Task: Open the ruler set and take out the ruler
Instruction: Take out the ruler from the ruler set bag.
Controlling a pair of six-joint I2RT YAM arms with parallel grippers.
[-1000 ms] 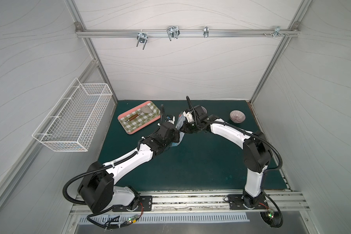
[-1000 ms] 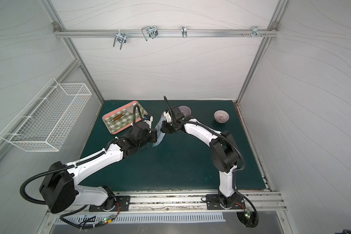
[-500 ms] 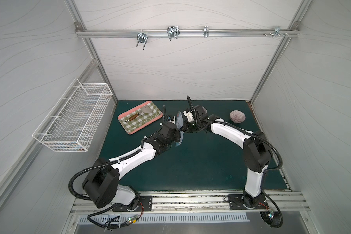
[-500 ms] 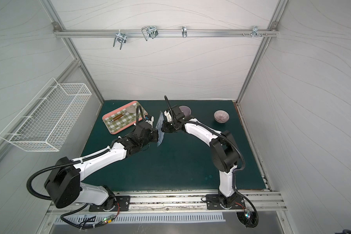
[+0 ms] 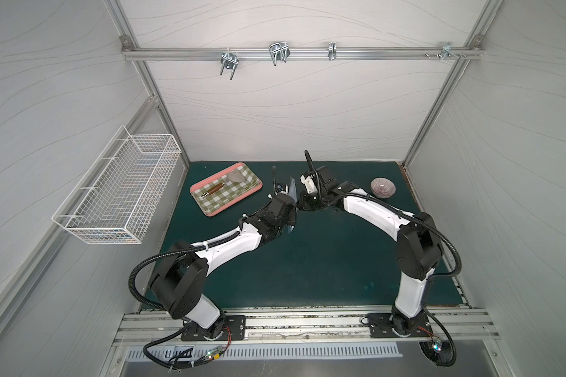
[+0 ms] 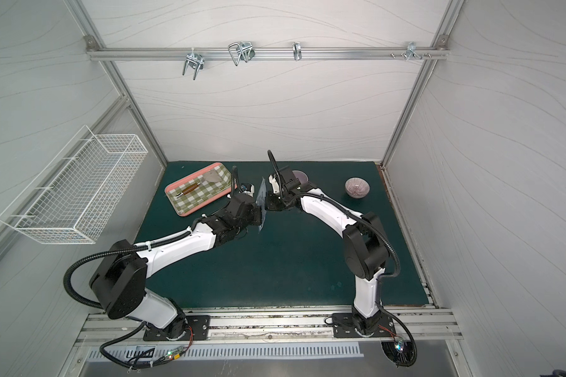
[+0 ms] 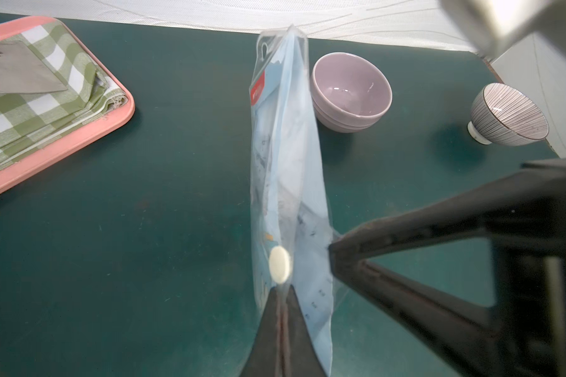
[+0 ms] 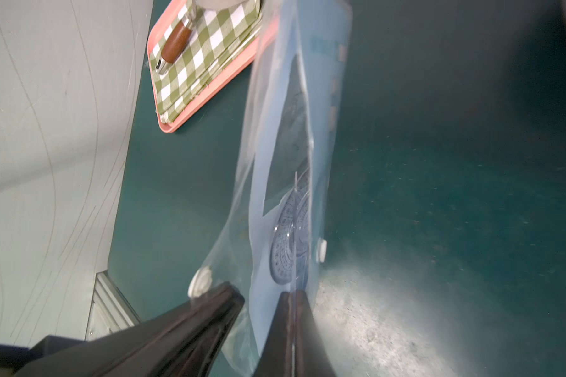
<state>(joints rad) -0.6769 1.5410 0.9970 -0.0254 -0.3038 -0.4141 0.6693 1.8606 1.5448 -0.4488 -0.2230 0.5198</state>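
Note:
The ruler set (image 7: 285, 156), a light-blue card in a clear sleeve, hangs on edge above the green mat (image 5: 324, 254) between both arms; it also shows in both top views (image 5: 291, 191) (image 6: 261, 196). My left gripper (image 7: 281, 290) is shut on one sleeve wall beside a white snap button (image 7: 279, 264). My right gripper (image 8: 293, 293) is shut on a thin clear edge at the same end. The sleeve mouth gapes a little there. A clear protractor (image 8: 286, 248) shows inside; the ruler itself I cannot pick out.
A pink-rimmed tray (image 5: 224, 210) with a checked cloth and a brown-handled tool sits at the back left. A pink bowl (image 7: 352, 91) stands just behind the set, and a striped bowl (image 5: 383, 187) at the back right. A wire basket (image 5: 118, 186) hangs on the left wall.
The left arm has pushed forward and up, and the set has turned from a slant to standing on edge. The right jaws have closed the last bit.

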